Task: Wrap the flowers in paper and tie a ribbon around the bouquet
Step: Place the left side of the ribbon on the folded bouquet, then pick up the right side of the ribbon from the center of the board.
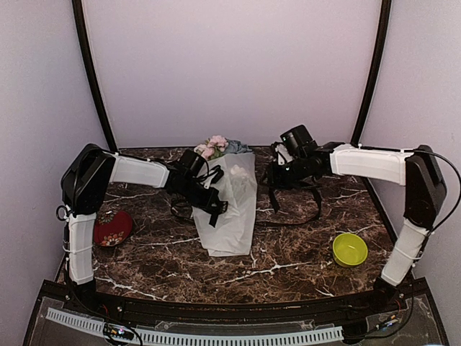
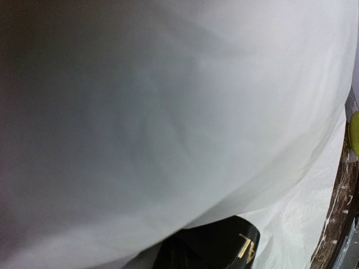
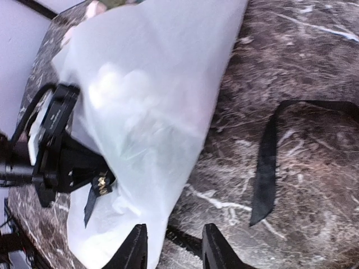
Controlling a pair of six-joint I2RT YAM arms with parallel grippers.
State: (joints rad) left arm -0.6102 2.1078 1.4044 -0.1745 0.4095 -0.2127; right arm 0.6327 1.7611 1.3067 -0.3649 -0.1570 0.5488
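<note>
Red bowl [image 1: 113, 228]: far left on marble table [image 1: 288, 277], beside L arm base, well apart from bouquet.
L gripper [image 1: 216, 210]: at left edge of the paper [image 1: 238, 220], about mid-length. Jaws pressed together; can't tell if the sheet is caught btwn them. Own cam mostly covered by paper [image 2: 168, 112], 1 black finger [image 2: 224, 246] at bottom.
Bouquet: centre of table, paper rolled into a cone, narrow end toward arm bases.
Flowers [image 1: 216, 147]: pink + blue-grey blooms stick out at far end; pale blooms show through the paper [image 3: 120, 87] in R wrist view.
R gripper [image 1: 276, 191]: just right of cone, not touching it. 2 fingers spread [image 3: 175, 249], pinching nothing.
Ribbon [image 1: 317, 209]: black, flat on table right of paper, looped under R arm; 1 loose end [image 3: 262, 185] lies near cone edge.
Green bowl [image 1: 350, 249]: near-right, apart from ribbon.
</note>
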